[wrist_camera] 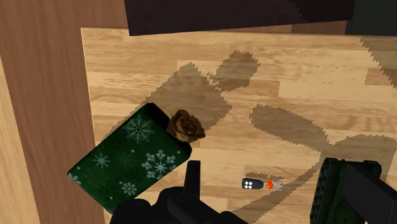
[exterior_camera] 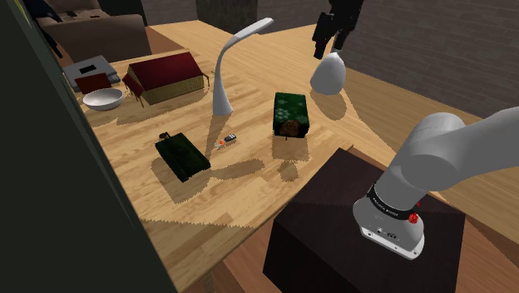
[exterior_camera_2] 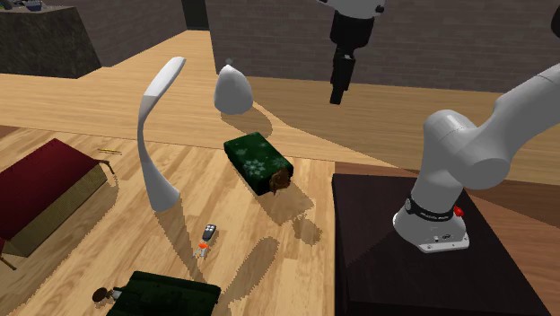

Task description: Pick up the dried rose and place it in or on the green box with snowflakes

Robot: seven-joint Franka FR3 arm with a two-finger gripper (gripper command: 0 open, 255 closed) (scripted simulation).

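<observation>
Past the stand point(exterior_camera: 333, 208) you'll see the rose point(exterior_camera: 289, 127) at the near end of the box point(exterior_camera: 291, 106), touching its edge (on top vs beside: can't tell), & further back the gripper point(exterior_camera_2: 338, 94) hangs high over the table point(exterior_camera: 249, 196) w/ fingers apart, empty.

In the wrist view the gripper point(wrist_camera: 193, 165) hides one corner of the snowflake box point(wrist_camera: 127, 159), and the picture's edge cuts the dark green box point(wrist_camera: 331, 191).

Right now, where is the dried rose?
In the shoulder view, the dried rose sits mid-table at the end of the green snowflake box nearest the stand, right of the white lamp.
</observation>
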